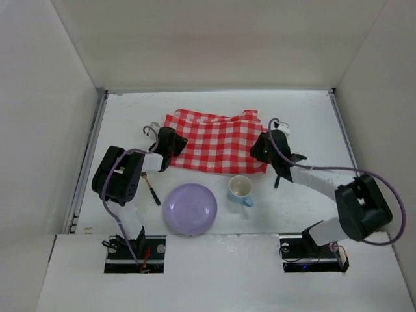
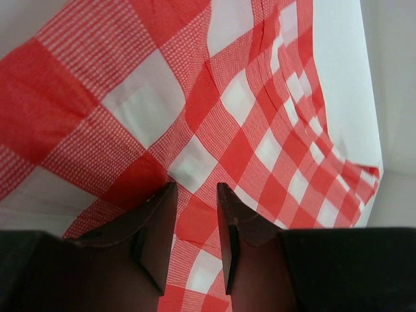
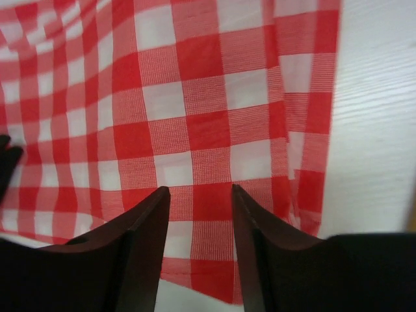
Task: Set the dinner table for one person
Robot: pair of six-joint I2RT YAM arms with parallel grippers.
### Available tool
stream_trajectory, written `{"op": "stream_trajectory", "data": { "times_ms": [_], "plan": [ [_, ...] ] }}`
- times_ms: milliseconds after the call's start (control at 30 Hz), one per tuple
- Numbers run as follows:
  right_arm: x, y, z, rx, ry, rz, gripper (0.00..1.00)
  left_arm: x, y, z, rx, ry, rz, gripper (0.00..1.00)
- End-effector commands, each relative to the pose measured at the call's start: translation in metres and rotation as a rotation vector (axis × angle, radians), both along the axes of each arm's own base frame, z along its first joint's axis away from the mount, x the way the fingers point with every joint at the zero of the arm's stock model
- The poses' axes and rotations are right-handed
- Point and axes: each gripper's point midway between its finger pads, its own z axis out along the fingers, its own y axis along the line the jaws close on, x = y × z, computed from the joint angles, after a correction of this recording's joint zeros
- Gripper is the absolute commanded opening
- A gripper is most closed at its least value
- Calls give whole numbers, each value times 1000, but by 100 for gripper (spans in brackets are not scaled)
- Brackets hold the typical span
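While both arms lean over the checked cloth, their jaws stand parted.
Left end effector is half open at the cloth's left edge, with fabric showing in the gap; right end effector is open above its near right corner. The white worktop lies under everything, with a purple plate and cup nearer the bases.
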Motion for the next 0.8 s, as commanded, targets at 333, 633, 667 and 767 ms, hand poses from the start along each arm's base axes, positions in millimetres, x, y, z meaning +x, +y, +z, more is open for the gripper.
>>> {"op": "stream_trajectory", "data": {
  "times_ms": [333,633,667,767],
  "plan": [
    [42,85,-24,140,170,216,32,-25,-11,39,-10,-74,-47,29],
    [39,60,51,190,-73,172,49,-63,-134,48,-35,-24,-493,17],
    [36,57,62,186,-102,170,49,-64,-143,47,-40,-9,-528,14],
    [25,41,83,159,-173,143,44,-68,-165,45,-13,15,-613,7]
  ]
}}
